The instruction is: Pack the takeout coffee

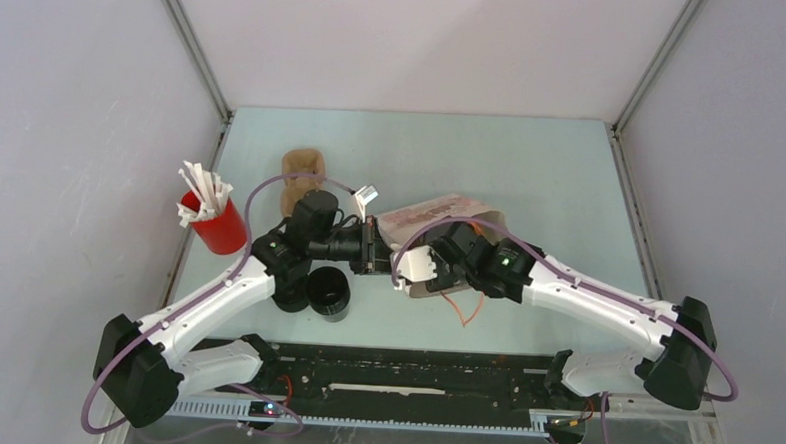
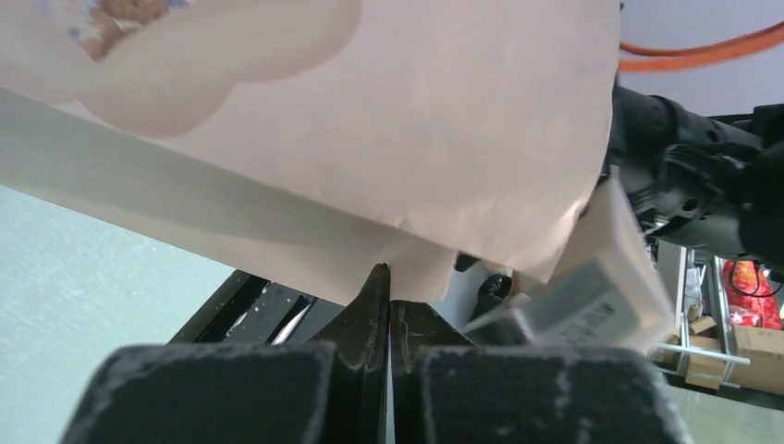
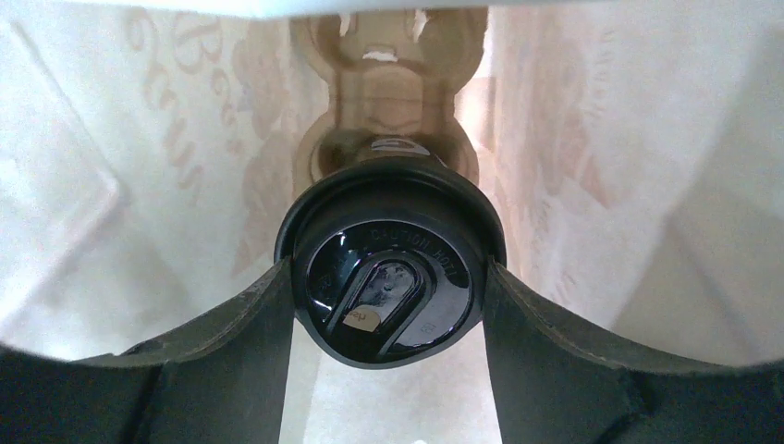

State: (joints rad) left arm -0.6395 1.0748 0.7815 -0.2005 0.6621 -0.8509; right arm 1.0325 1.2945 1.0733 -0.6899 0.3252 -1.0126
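Inside paper bag, right end effector grasping black lidded takeout coffee, pulp carrier at 12 o'clock beyond it, left end effector clenched on bag's edge

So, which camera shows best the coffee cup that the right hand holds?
The right wrist view: the cup fills the centre, gripped by the right hand inside the paper bag. In the top view the right arm and bag hide it; the left wrist view doesn't show the cup.
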